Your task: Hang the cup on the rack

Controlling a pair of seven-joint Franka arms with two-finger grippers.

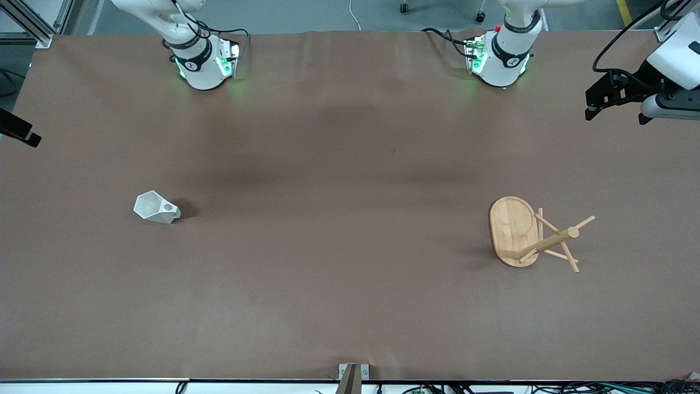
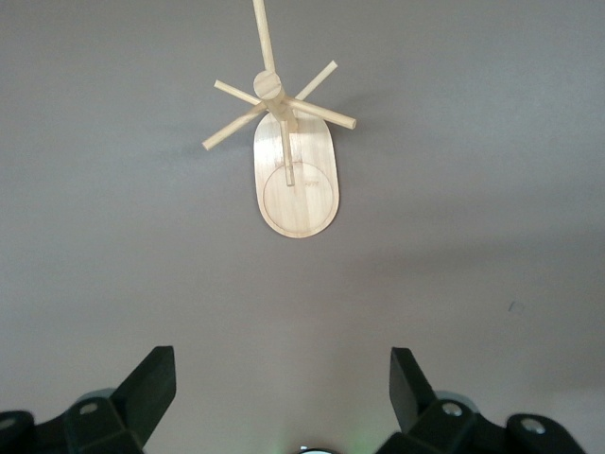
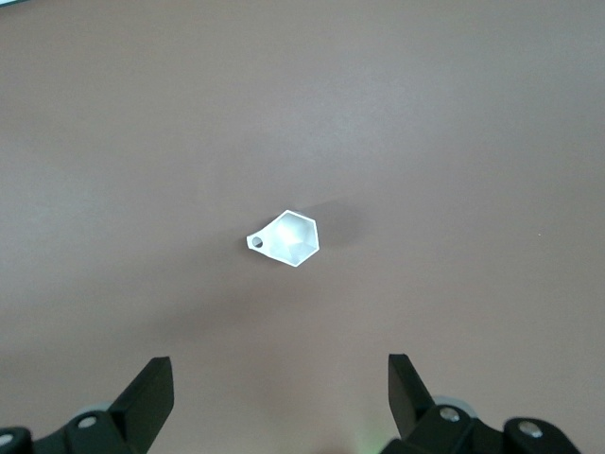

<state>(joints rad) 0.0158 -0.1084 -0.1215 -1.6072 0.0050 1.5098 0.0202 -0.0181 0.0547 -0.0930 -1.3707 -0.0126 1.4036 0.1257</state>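
The small white faceted cup (image 1: pixel 156 207) with its blocky, hole-pierced handle sits on the brown table (image 1: pixel 339 246) toward the right arm's end, its handle pointing toward the table's middle. It looks tipped in the front view, though I can't tell for sure whether it stands upright. Taking the cup as my landmark, the light bamboo mug rack (image 1: pixel 528 234) with oval base and thin angled pegs stands well apart from it, toward the left arm's end and slightly nearer the front camera.

My right gripper (image 3: pixel 274 397) hangs high over the cup, fingers spread wide and empty. My left gripper (image 2: pixel 279 392) hangs high over the table near the rack, also spread and empty; in the front view it shows at the frame's edge, well apart from the cup. Neither touches anything, so I judge the task not begun.

My worries: the cup's slanted facets could let it twist or squirt out if the fingers close on non-parallel faces. Grabbing the handle would block the hole a peg must thread. The rack looks light, so a misaligned push against a peg could slide or tip it.
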